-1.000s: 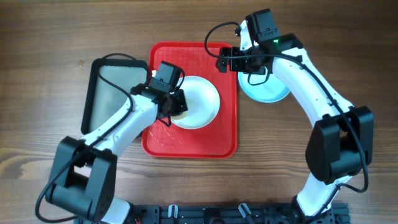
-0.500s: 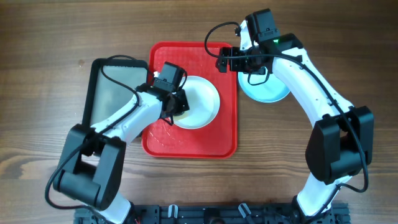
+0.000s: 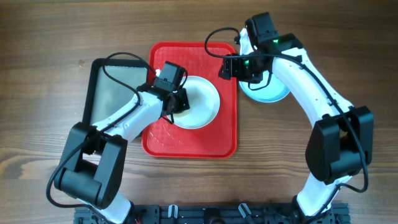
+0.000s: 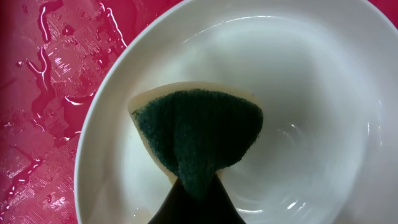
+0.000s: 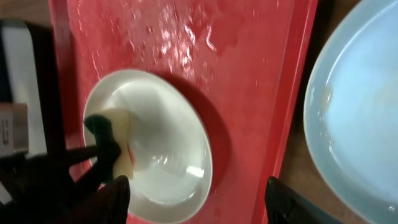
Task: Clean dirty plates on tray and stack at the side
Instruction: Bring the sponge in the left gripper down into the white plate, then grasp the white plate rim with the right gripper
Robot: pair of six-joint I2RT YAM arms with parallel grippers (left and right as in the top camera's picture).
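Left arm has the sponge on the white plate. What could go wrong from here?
1. The white plate sits loose on the wet tray. Only the sponge in the left gripper seems to touch it, so scrubbing may slide it.
2. The right gripper hangs open over the tray's right rim, beside the blue plate. A careless move could bump either.

Your overhead view is bright, even and sharp, with only soft, short shadows beside the arms on the bench (image 3: 50, 37). In your left wrist view, white glare streaks the wet red tray (image 4: 56, 62) at upper left. The white plate (image 4: 323, 93) shows soft highlights and the sponge (image 4: 199, 137) is crisp. Your right wrist view is blurred, with glare at top centre.
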